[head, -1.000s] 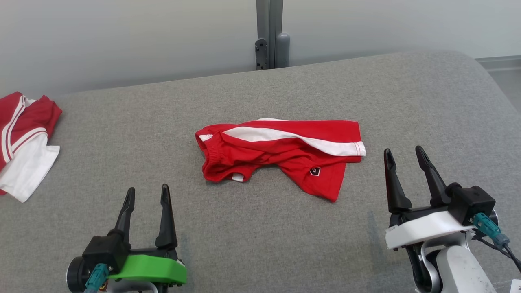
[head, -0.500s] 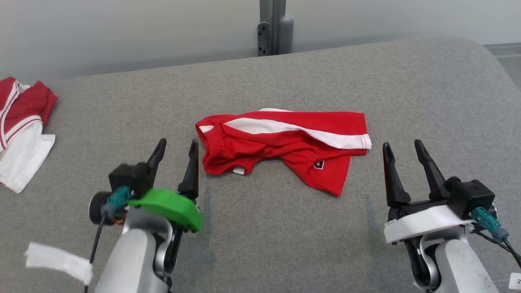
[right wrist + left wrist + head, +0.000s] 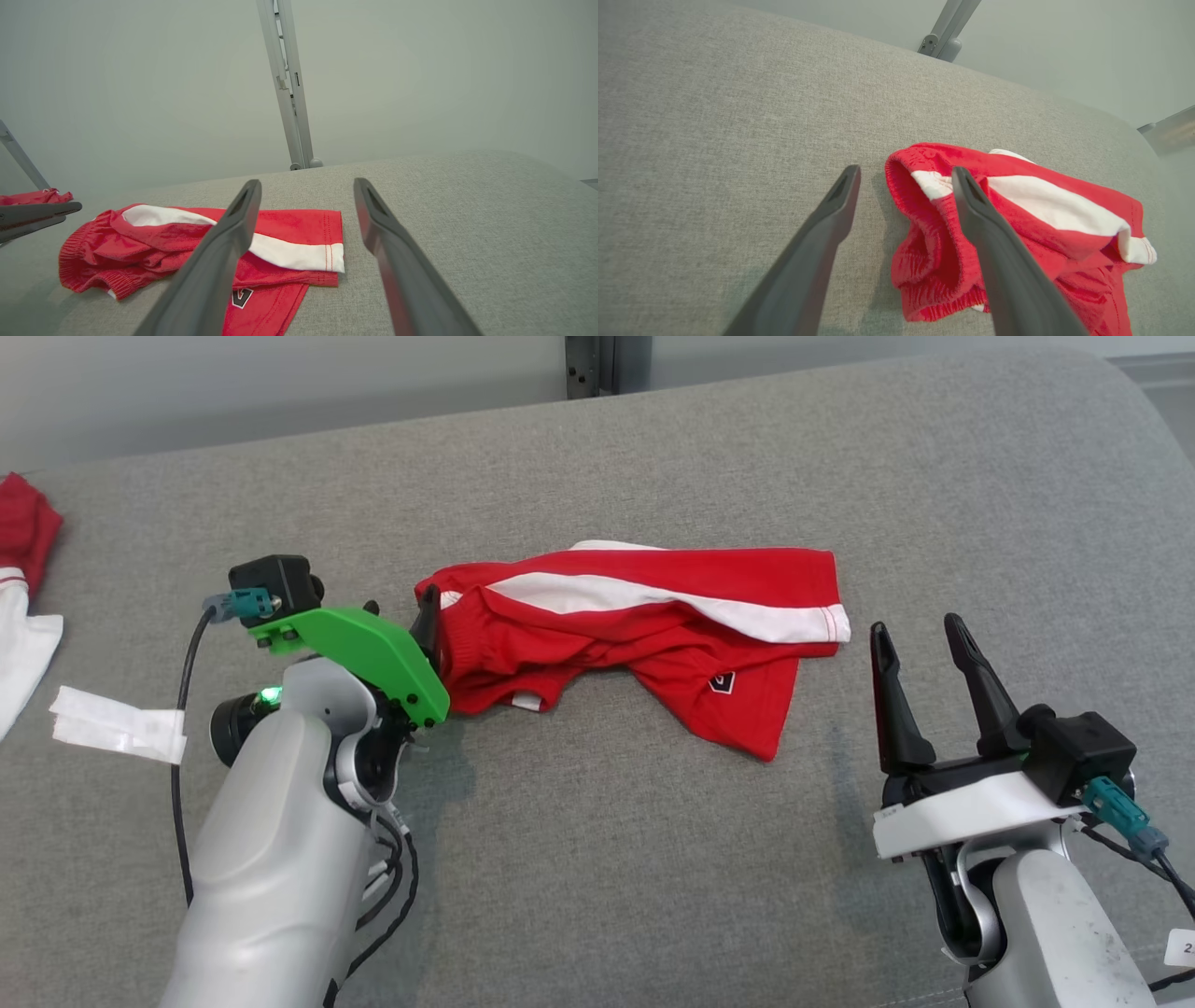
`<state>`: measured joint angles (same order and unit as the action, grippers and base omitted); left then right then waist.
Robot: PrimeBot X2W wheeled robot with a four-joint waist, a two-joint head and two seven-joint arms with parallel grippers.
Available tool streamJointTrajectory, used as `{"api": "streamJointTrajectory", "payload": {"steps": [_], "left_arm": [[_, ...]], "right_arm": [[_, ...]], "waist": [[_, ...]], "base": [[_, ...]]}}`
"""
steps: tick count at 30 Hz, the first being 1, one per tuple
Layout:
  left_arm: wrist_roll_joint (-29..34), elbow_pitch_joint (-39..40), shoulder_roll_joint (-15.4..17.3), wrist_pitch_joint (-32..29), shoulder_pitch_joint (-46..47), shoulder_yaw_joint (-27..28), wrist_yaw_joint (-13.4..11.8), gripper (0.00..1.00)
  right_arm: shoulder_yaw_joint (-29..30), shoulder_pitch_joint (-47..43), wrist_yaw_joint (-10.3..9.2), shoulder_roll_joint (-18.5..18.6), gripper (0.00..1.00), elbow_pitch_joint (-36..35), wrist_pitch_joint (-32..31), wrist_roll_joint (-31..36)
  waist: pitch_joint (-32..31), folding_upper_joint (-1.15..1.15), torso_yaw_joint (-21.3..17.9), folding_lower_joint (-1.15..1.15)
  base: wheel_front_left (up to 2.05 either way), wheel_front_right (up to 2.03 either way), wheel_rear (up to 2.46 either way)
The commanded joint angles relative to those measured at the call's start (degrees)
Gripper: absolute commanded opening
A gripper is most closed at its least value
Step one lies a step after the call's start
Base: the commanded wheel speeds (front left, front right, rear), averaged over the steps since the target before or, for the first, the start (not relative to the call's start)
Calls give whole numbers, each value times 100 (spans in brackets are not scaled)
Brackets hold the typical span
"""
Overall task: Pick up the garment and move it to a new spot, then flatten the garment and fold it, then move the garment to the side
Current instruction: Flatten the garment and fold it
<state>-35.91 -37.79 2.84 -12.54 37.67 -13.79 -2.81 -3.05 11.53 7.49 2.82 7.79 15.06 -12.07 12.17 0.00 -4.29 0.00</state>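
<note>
- The shorts (image 3: 644, 635) lie crumpled in the middle of the cushion (image 3: 653, 877), waistband toward my left arm and leg hems toward my right. Nothing is lifted yet.
- Main risk: the cloth is bunched in layers. A pinch at the waistband (image 3: 901, 200) probably takes one layer only, so the rest drags or twists on the lift.
- My left gripper (image 3: 906, 171) is spread wide and holds nothing. It straddles the waistband end, one finger over red cloth and the other over bare cushion. I can't tell if the tips touch. Closing too high misses; too low digs into the soft cover.
- My right gripper (image 3: 916, 623) is wide too and empty, parked just off the hem end. A one-handed lift leaves that end trailing.
- The left arm's cable (image 3: 175, 709) and its tape tag (image 3: 117, 733) hang loose and could snag.
- Room: plenty of bare cushion in front of the shorts and to the right. The right edge curves off; the back edge meets the wall and a post (image 3: 588, 364).
- The left side is tighter: other red-and-white clothes (image 3: 19, 579) sit at the far edge, well apart from the shorts.
</note>
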Motion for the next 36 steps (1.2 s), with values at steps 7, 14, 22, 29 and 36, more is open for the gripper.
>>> {"api": "streamJointTrajectory", "payload": {"steps": [7, 14, 22, 29, 36], "left_arm": [[-375, -622, 14, 53, 546, -241, -144, 100], [-628, -912, 14, 29, 710, -435, -123, 100], [-1086, -791, 14, -134, 734, -669, -279, 100], [-1355, -650, 14, -273, 579, -740, -442, 69], [-1673, -441, 14, -247, 529, -733, -494, 11]], "right_arm": [[40, 129, 0, 13, 100, -25, 17, -32], [44, 138, 0, 13, 100, -4, 17, -67], [82, 87, 0, 13, 100, -28, 17, -104], [82, 63, 0, 12, 100, -26, 17, -113], [79, 89, 0, 13, 100, -14, 17, -112]], "waist": [[292, 0, -180, 0], [292, 0, -183, 0], [269, 0, -145, 0], [241, 0, -115, 0], [236, 0, -145, 0]], "base": [[0, 0, 0], [0, 0, 0], [0, 0, 0], [0, 0, 0], [0, 0, 0]]}}
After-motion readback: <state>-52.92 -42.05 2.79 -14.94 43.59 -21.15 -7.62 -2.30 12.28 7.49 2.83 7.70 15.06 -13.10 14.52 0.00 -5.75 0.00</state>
